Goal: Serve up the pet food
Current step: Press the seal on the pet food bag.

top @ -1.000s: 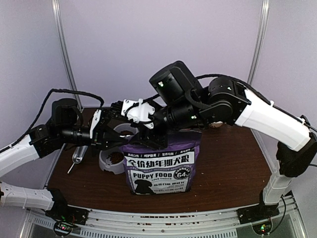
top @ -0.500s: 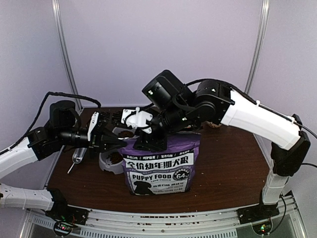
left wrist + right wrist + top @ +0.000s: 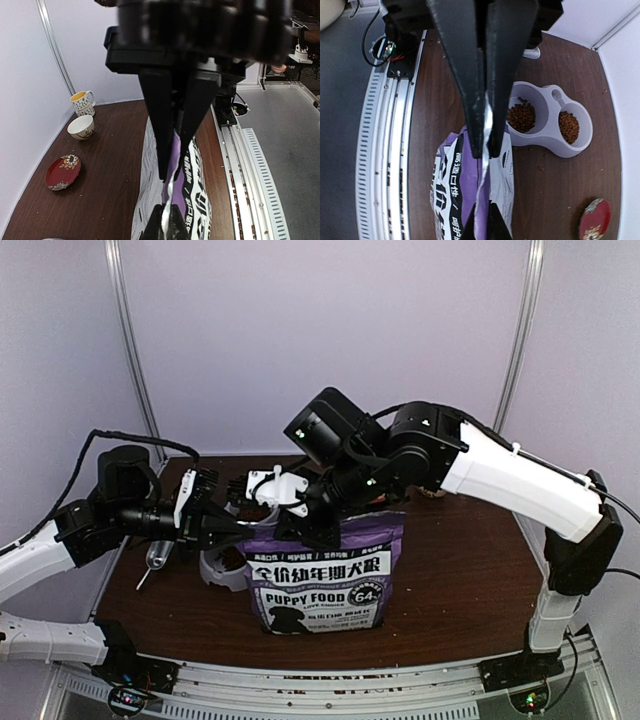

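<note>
Standing upright near the front of the dark brown wooden table (image 3: pixel 450 570), the purple printed foil bag of puppy food (image 3: pixel 318 580) is gripped at its top seam by both arms. The left gripper (image 3: pixel 167 219) reaches in from the left and has its two black fingers pressed together on the left end of the seam. Its own wrist view shows the silvery inner foil pinched between them. The right gripper (image 3: pixel 484 146) comes down from above, a little further along the same seam. Its long black fingers (image 3: pixel 465 75) are clamped on the thin folded edge, with nothing between the tips but the foil. The two grips sit close together, and the seam runs as a narrow flattened edge from one to the other.

The small reddish-brown kibble pellets (image 3: pixel 521 116) lie in a pale lavender plastic double bowl (image 3: pixel 551 107) just beside the bag, at its left rear in the overhead view. There is one heap in each of the two round wells, with the bigger well nearer the bag. A few stray pellets are scattered on the wood around the bowl. A small metallic utensil (image 3: pixel 158 556) lies on the table left of the bowl. By the wall, well apart from the bag, rest three dishes — a red patterned saucer (image 3: pixel 62 171), a cream bowl (image 3: pixel 81 127) and a white mug with a yellow inside (image 3: pixel 82 101)
</note>
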